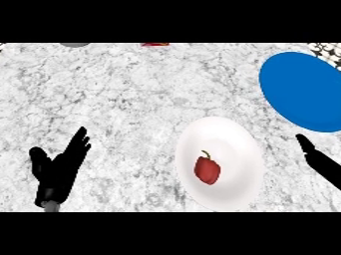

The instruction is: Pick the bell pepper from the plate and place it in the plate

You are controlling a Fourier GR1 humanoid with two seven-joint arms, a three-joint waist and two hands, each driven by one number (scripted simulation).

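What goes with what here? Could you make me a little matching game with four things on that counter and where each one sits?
Things:
1. bell pepper
2. blue plate
3. left hand
4. right hand

Places:
A. far right of the marble counter, holding nothing
B. lower left, open, fingers up
C. on the white plate
D. lower right, beside the white plate, fingers straight

Pairs: 1-C, 2-A, 3-B, 4-D

left hand (58, 172): black, slim fingers, grey wrist stub | right hand (326, 164): black, narrow
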